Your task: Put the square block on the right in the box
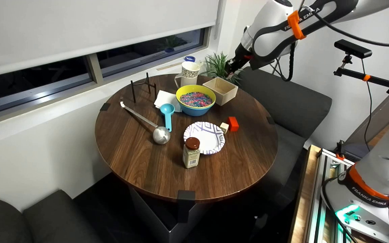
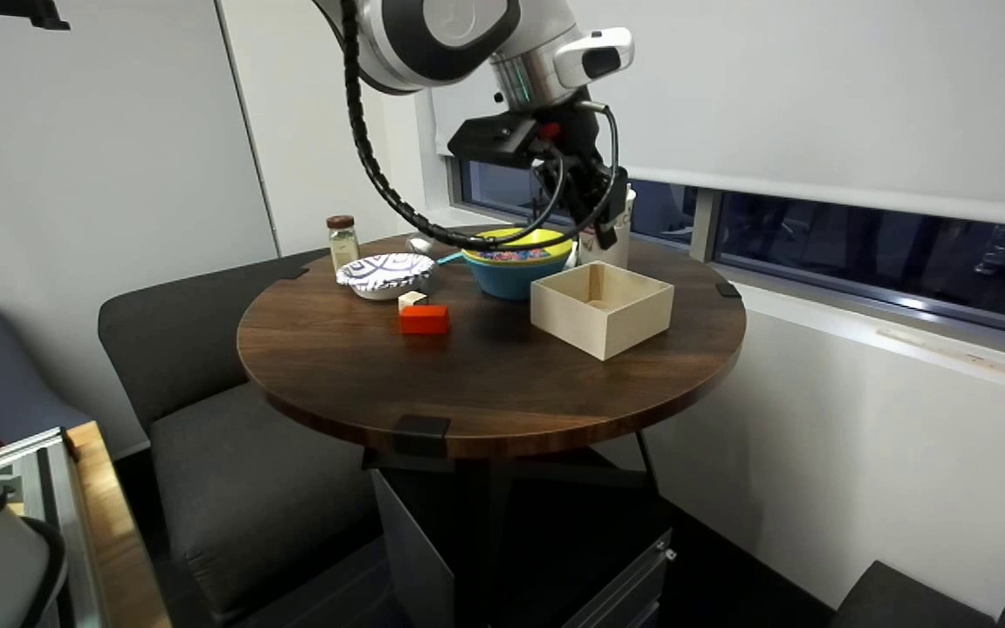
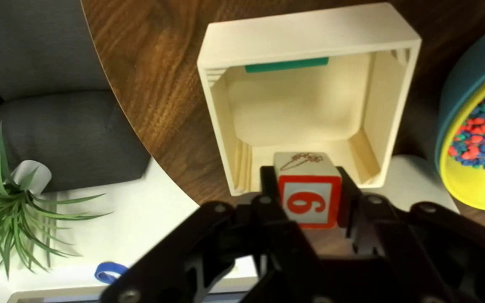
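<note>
Wrist view, and the gripper (image 3: pixel 308 179) has it: jaws parted just the width of the numbered block (image 3: pixel 308 200), fingers (image 3: pixel 271 183) snug against two sides, red-framed number turned our way! The numbered block is up off the table (image 3: pixel 162 92), overlapping one rim of the box (image 3: pixel 297 105); whether it hangs fully over the opening, I cannot tell. Inside the box, a green piece (image 3: pixel 286 65) shows along the opposite wall. Both exterior views put the gripper higher than the box, up by its far side. Just beside the box sits the bowl (image 1: pixel 195 111), loaded with coloured bits (image 1: pixel 196 99). A white block (image 1: pixel 224 127) lies between the plate (image 1: pixel 209 140) and a red block (image 2: pixel 424 319), the jar (image 1: pixel 191 157) right by that plate, scoop (image 1: pixel 167 116) and ladle (image 1: pixel 161 135) lying nearby.
</note>
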{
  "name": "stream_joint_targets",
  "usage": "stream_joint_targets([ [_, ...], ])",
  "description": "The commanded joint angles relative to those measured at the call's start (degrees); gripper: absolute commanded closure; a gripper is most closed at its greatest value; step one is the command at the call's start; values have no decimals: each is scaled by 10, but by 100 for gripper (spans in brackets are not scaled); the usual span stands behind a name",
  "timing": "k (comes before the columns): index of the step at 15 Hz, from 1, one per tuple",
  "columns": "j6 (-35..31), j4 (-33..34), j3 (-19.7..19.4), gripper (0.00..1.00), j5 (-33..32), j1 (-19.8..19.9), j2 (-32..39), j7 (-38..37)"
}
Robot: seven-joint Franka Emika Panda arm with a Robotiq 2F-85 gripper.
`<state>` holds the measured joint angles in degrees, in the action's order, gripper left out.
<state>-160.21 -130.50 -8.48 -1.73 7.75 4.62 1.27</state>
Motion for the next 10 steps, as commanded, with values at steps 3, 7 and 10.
stream_joint_targets([
  [3, 3, 32, -3, 90, 2, 7, 74, -7],
  [7, 9, 39, -2, 88, 2, 8, 95, -1],
  [10, 16, 40, 1, 40, 3, 7, 98, 4],
])
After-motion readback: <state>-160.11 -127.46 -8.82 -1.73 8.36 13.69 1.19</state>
